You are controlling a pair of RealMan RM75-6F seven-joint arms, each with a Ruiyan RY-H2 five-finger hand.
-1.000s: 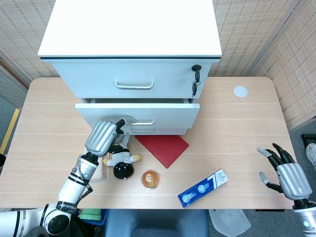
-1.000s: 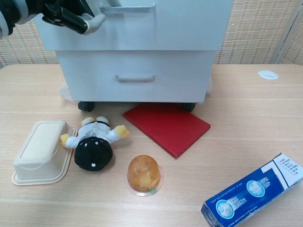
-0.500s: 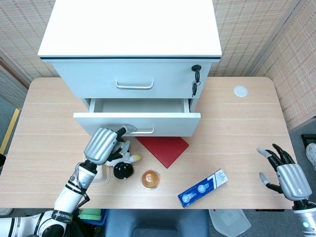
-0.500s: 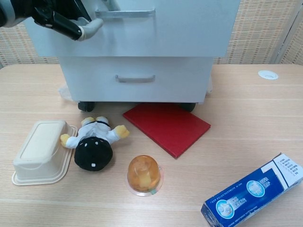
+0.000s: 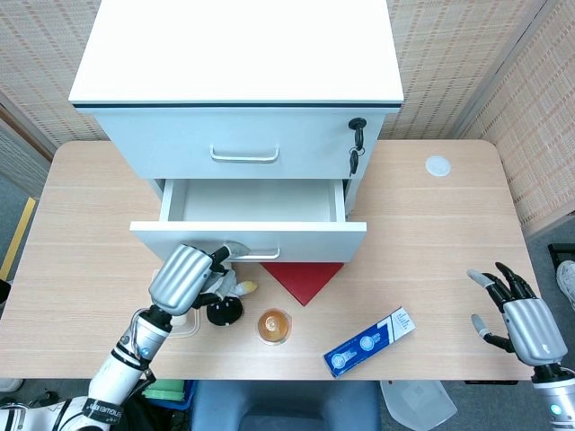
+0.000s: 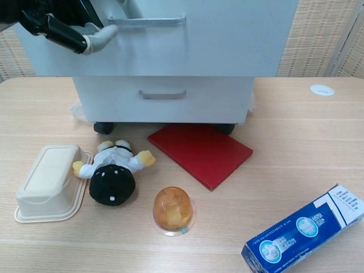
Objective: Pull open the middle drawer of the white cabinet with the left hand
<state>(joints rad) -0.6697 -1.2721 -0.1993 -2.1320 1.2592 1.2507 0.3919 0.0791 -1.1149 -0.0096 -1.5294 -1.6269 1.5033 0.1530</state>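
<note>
The middle drawer (image 5: 248,241) of the white cabinet (image 5: 238,54) now stands further out than a second ago, its inside visible. The left hand (image 5: 184,274) hooks the handle (image 6: 147,21). The right hand (image 5: 521,314) rests spread, holding nothing. The task seems almost finished.

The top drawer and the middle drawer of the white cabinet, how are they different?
The top drawer is pushed in flat; the middle drawer sticks out, showing its bare inside. Keys hang beside the top drawer's handle; no keys show on the middle drawer. Nothing touches the top drawer; the left hand holds the middle drawer's handle. Both are white with a metal bar handle.
</note>
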